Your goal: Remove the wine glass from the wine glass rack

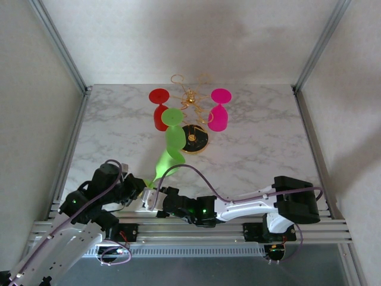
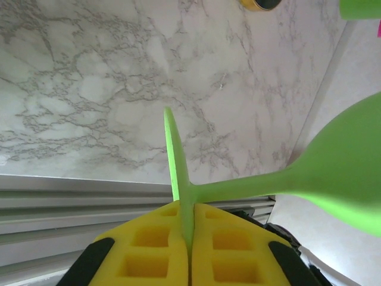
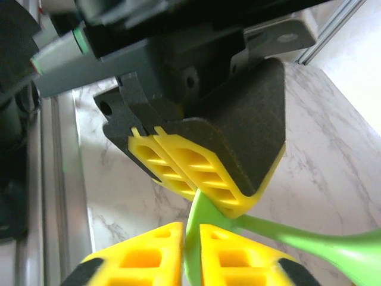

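At the left gripper (image 2: 188, 235), which is clamped on its foot, the green wine glass (image 2: 339, 173) lies sideways in the air, well apart from the wine glass rack (image 1: 190, 98) beyond. Removal looks done; setting it down likely remains. Whether the right gripper (image 3: 190, 244), straddling the same foot, actually presses on it is unclear. The bowl is cut off in both wrist views.

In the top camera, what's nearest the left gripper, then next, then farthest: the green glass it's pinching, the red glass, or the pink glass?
1. The green glass: pinched in the left gripper, near edge.
2. The red glass: hanging on the rack's left side.
3. The pink glass: hanging on the rack's right side, farthest.
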